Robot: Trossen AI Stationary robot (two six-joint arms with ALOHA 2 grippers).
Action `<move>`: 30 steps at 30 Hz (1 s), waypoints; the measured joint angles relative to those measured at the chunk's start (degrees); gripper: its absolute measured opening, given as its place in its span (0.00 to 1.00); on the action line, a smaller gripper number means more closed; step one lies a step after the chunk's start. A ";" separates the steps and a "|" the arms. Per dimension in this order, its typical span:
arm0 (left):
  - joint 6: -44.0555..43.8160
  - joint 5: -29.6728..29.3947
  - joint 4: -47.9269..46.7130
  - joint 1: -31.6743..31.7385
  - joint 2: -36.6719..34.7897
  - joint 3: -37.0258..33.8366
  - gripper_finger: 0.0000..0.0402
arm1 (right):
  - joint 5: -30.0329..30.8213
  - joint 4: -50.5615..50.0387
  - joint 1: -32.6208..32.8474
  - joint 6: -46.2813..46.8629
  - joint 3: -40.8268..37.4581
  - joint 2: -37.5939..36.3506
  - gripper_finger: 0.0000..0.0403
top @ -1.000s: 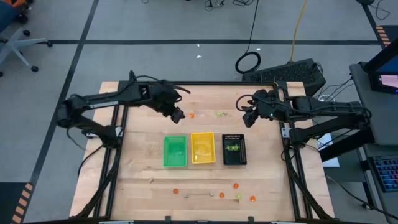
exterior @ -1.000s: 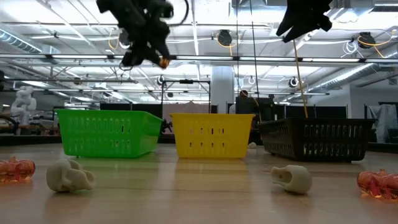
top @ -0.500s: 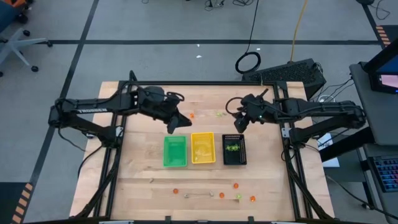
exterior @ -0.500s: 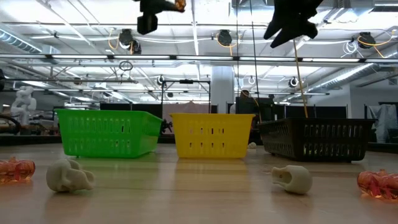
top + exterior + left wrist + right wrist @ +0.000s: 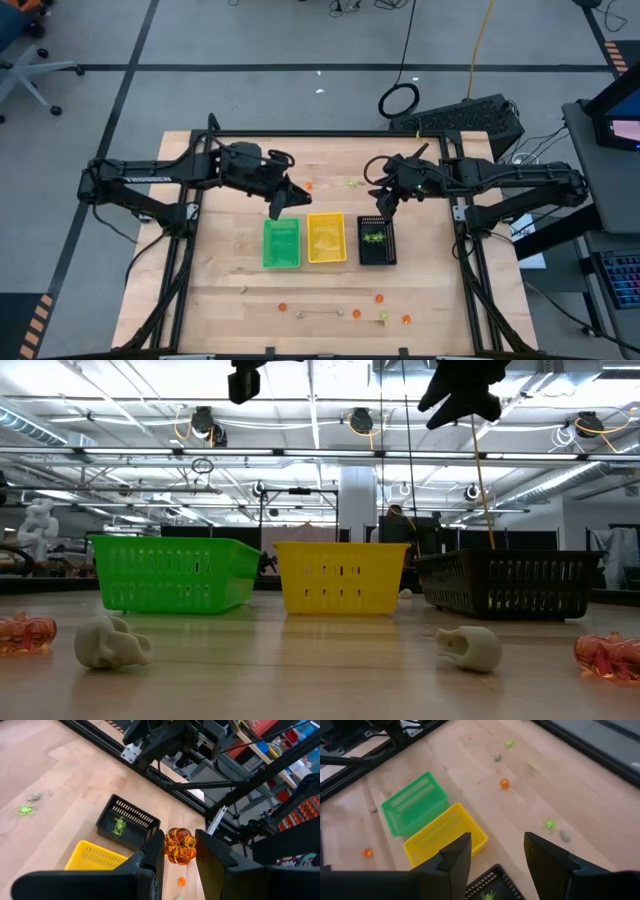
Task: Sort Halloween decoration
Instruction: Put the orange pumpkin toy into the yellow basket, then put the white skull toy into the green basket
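Observation:
An orange see-through trinket (image 5: 180,845) sits between the fingers of my left gripper (image 5: 179,849), which is shut on it. That gripper (image 5: 279,205) hangs high over the far edge of the green tray (image 5: 281,244). My right gripper (image 5: 497,860) is open with nothing between its fingers. It hangs (image 5: 382,203) above the far edge of the black tray (image 5: 376,241), where a green spider (image 5: 374,238) lies. The yellow tray (image 5: 326,237) stands between the two. More trinkets lie loose on the table. My left gripper pinches the orange trinket by its two opposite sides (image 5: 169,851) between the two fingers, near their free ends. The fingers slant downward from the table's left and far side. The trinket is lifted well clear of the table and trays.
An orange trinket (image 5: 308,185) and a green one (image 5: 352,183) lie beyond the trays. Near the front edge lie orange ones (image 5: 283,307) (image 5: 381,298) (image 5: 406,320), two pale skulls (image 5: 110,642) (image 5: 470,647) and others. Bare wood shows left and right of the trays.
My left gripper has risen and swung from the far side of the table toward the green tray, tipping up and carrying the orange trinket with it. My right gripper has shifted a little toward the black tray's far edge and turned, staying open.

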 joint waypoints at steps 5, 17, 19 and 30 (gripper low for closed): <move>5.12 -0.17 -0.01 0.00 0.00 0.00 0.21 | -2.12 0.00 0.48 1.43 0.00 0.00 0.42; 27.14 -0.44 0.68 0.00 0.00 0.00 0.21 | -2.04 -0.09 1.14 0.32 0.00 -0.02 0.42; 30.58 -0.44 1.46 0.00 0.00 0.00 0.21 | -2.04 -0.11 1.14 0.30 0.00 -0.02 0.42; 28.93 -4.92 -6.03 0.03 0.02 0.00 0.21 | -2.06 -0.96 1.14 0.08 0.00 0.00 0.42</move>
